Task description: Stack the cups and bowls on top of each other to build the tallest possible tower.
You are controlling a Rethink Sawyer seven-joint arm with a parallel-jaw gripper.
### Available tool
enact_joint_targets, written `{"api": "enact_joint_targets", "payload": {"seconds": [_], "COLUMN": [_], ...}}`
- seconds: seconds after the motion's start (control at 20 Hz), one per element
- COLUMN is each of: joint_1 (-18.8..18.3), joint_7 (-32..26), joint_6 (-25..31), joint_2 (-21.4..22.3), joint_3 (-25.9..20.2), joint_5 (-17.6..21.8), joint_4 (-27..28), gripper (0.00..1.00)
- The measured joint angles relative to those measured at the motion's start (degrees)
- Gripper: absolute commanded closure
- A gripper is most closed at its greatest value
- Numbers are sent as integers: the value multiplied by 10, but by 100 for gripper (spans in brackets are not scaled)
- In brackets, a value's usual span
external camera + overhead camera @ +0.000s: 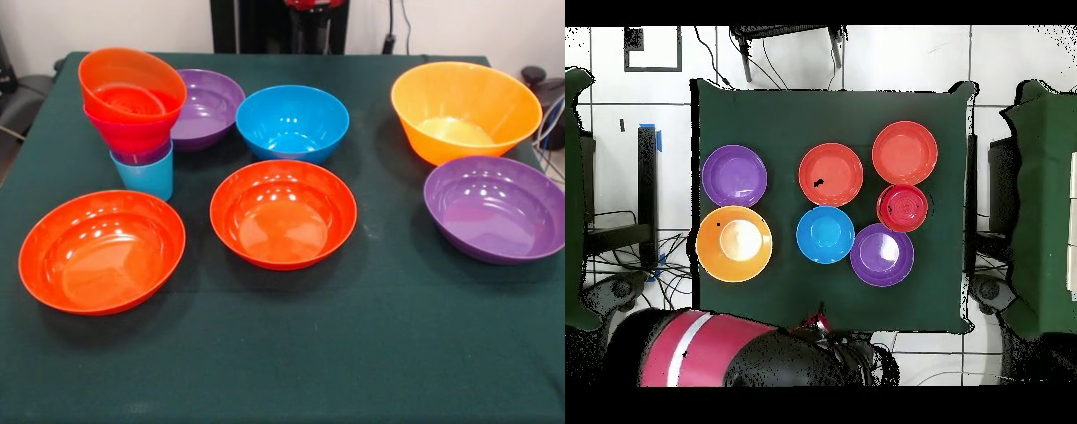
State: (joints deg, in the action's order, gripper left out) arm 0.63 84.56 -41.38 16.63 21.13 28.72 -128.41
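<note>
The tower (132, 110) stands at the back left, leaning a little. Its base is the light blue cup (146, 179); above that come the purple cup (148, 157), a small pink bowl (128, 134) and a small orange bowl (132, 84). From overhead the tower (903, 207) looks like a red disc. Loose on the cloth lie a blue bowl (292, 122), two orange-red bowls (282, 212) (101, 250), two purple bowls (207, 108) (494, 208) and a big yellow-orange bowl (465, 110). My gripper (821, 322) is drawn back off the table's edge, away from every bowl.
A dark green cloth (291, 353) covers the table. The red and black arm (715, 350) lies folded beyond the table's edge in the overhead view. Cables (549, 132) hang near the right side of the table.
</note>
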Motion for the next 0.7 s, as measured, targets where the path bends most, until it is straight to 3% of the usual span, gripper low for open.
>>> {"api": "enact_joint_targets", "payload": {"seconds": [0.7], "joint_1": [64], "joint_7": [0], "joint_6": [156], "joint_2": [53], "joint_3": [10], "joint_5": [-22], "joint_4": [43], "gripper": [0]}}
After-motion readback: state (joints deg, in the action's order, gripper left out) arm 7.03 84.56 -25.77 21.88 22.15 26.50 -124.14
